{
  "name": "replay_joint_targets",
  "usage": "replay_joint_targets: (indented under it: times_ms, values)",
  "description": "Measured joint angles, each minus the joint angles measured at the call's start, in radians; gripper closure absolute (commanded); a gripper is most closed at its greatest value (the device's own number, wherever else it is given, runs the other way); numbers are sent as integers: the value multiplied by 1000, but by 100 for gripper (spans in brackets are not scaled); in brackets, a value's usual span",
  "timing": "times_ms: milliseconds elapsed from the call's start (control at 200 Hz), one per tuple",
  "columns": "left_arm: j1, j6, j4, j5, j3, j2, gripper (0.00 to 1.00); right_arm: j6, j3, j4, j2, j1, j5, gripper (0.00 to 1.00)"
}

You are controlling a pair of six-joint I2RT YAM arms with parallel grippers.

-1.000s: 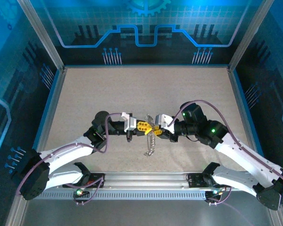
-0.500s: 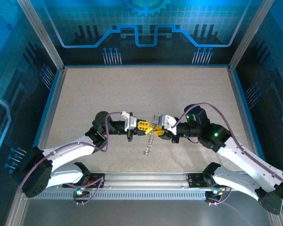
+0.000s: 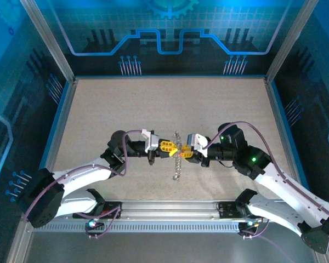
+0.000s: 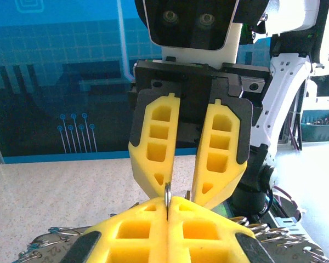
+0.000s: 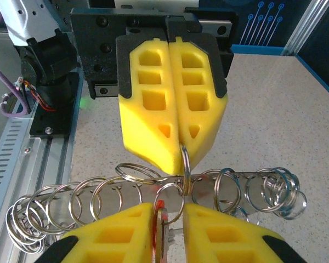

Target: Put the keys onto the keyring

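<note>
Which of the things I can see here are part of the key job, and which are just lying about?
In the job: thin silver wire keyring, pinched by the shut left gripper; small red-headed silver key between the right gripper's fingers; row of silver wire rings strung on a bar, hanging from the left gripper's ring.
Lying about: speckled beige table.

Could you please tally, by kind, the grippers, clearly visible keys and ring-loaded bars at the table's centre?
Grippers: 2 (left gripper, right gripper)
Keys clearly visible: 1 (red-headed key)
Ring-loaded bars: 1 (ring-loaded bar)
Total: 4
</note>
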Motion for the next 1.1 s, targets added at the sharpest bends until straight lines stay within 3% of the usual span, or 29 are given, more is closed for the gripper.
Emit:
replay_joint_targets:
  times_ms: [740,925,1101]
  values:
    - [5,-26,81,0,-9,37,100,39,-13,61,32,0,-16,78]
    - [5,-26,90,4,-10,52,100,54,-15,80,37,0,-19,82]
    - [7,-26,96,8,-14,54,100,65,-15,90,49,-7,-23,94]
